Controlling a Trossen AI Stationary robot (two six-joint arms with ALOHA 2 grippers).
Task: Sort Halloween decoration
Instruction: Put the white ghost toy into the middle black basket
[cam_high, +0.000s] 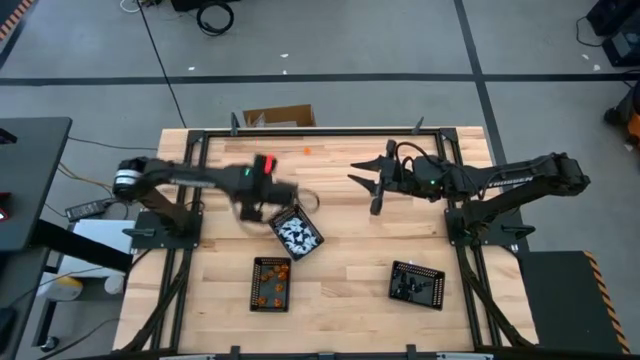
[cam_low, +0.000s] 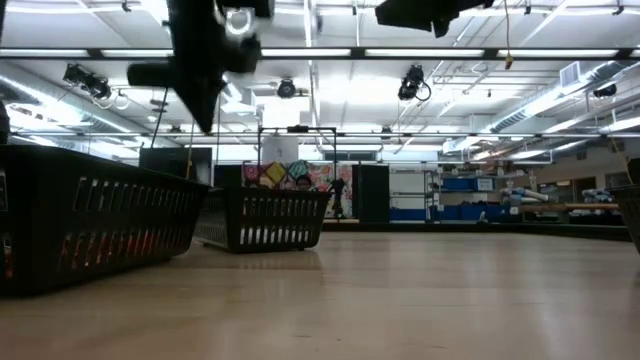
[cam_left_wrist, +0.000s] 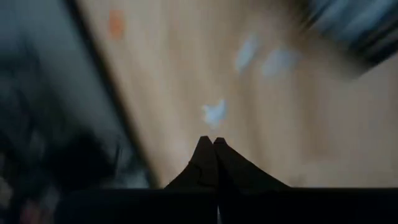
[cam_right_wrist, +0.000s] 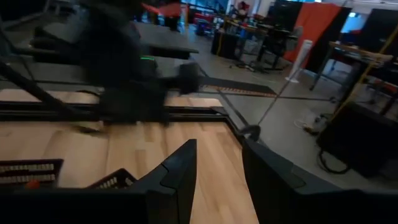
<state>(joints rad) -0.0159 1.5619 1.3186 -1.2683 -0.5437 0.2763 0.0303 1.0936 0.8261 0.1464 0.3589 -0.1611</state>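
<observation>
Pale wooden slatted tabletop (cam_high: 340, 250) is the landmark. High view: three black rectangular mesh trays rest on it. The white-piece tray (cam_high: 296, 233) sits near the table's centre, holding small white toy decorations (cam_high: 294, 236); the orange-piece tray (cam_high: 271, 283) lies nearer the front edge with small orange toy pieces (cam_high: 272, 285); the black-piece tray (cam_high: 417, 284) lies toward the front right, its contents dark and hard to resolve. One stray orange piece (cam_high: 307, 150) lies at the table's far edge. Left gripper (cam_high: 262, 205) hangs just beside the white-piece tray; right gripper (cam_high: 376, 185) hovers just right of the table's centre, well apart from all trays.

Low view: tray walls, arms overhead, bare tabletop and the workshop behind are visible.

Left wrist view: fingers pressed together, nothing between them; blurred white pieces (cam_left_wrist: 214, 113) lie loose on the tabletop.

Right wrist view: fingers (cam_right_wrist: 180, 171) spread, empty.

Judgement: sorting mostly done; a few loose white pieces and the orange stray remain.
</observation>
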